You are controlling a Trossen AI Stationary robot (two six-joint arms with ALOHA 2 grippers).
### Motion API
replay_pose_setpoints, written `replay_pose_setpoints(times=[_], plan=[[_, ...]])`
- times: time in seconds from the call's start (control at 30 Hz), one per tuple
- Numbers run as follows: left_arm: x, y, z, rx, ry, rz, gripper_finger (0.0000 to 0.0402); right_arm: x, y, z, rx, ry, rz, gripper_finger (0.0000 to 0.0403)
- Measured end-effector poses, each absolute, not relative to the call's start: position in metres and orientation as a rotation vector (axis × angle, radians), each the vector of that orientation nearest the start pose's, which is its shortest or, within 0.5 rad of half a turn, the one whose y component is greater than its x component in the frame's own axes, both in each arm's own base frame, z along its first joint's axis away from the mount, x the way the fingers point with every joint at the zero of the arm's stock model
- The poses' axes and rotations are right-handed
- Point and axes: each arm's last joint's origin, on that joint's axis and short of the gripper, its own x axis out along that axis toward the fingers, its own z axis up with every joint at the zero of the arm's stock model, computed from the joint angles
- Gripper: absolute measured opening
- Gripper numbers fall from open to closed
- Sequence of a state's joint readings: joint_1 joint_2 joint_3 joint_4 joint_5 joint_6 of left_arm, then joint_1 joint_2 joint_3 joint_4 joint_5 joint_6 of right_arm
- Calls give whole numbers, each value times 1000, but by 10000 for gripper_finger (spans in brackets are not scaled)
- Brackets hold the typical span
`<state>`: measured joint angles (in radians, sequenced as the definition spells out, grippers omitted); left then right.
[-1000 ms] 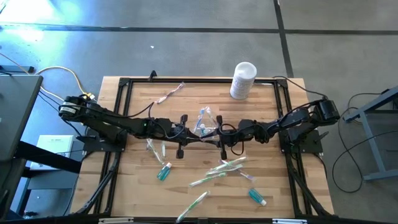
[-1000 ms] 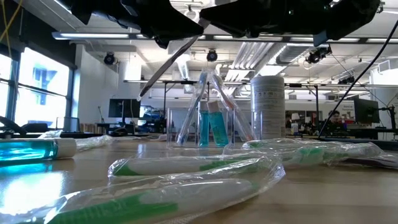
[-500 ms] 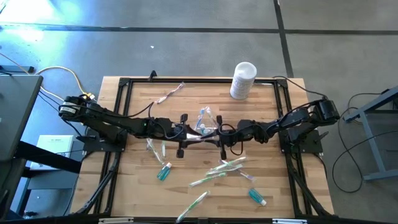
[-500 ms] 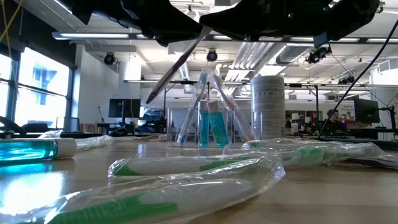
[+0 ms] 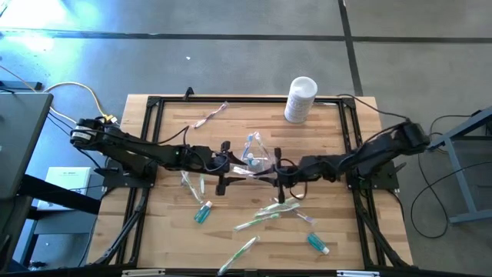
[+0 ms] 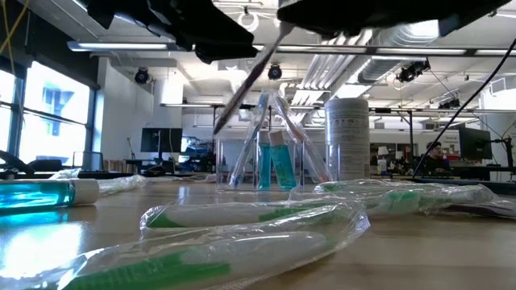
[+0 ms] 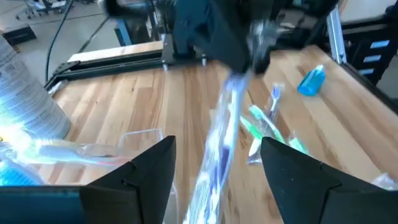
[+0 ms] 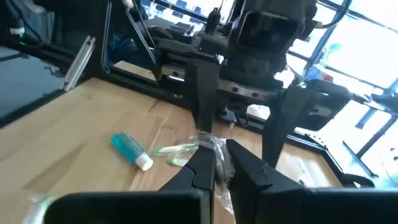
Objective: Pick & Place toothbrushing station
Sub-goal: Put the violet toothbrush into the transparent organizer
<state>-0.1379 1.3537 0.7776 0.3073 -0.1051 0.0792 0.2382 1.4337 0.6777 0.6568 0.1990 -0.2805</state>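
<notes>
Your left pincer [image 5: 224,168] has just spread wide, letting go of the wrapped toothbrush [image 5: 247,171] it was gripping a second ago; the right pincer [image 5: 278,178] now pinches that wrapper's other end with its jaws nearly closed. So the brush has passed from one arm to the other, just below the clear cup [image 5: 254,158] at the centre of the high view. In the low view the brush [image 6: 251,79] slants steeper than before, its lower tip nearer the cup [image 6: 262,165], which already holds two teal tubes and some brushes. Judging from this, dropping it into the cup comes next. Farther out, more wrapped brushes [image 5: 277,205] and teal tubes [image 5: 202,213] lie scattered on the counter [image 5: 169,123] in the lower half of the frame.
</notes>
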Motion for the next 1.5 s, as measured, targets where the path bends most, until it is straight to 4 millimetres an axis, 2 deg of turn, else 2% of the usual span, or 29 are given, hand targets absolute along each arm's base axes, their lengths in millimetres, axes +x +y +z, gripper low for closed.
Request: replay_pose_setpoints(times=[0.17, 0.43, 0.57, 0.73, 0.83, 1.03, 1.5], plan=[[281, -36, 254, 90, 347, -44, 230, 264, 69, 253, -203, 157, -23, 15], [267, -35, 247, 34, 507, -52, 230, 226, 57, 281, -56, 176, -76, 15], [265, -34, 243, 21, 557, -48, 230, 213, 52, 295, -25, 143, -82, 15], [263, -34, 240, 7, 586, -42, 230, 209, 47, 312, -1, 251, -146, 15], [262, -34, 239, 5, 600, -41, 230, 216, 42, 322, 31, 316, -200, 15], [262, -34, 239, 5, 600, -41, 230, 235, 27, 325, 67, 420, -287, 16], [263, -34, 233, 9, 640, -39, 230, 281, -1, 277, 186, 632, -321, 17]])
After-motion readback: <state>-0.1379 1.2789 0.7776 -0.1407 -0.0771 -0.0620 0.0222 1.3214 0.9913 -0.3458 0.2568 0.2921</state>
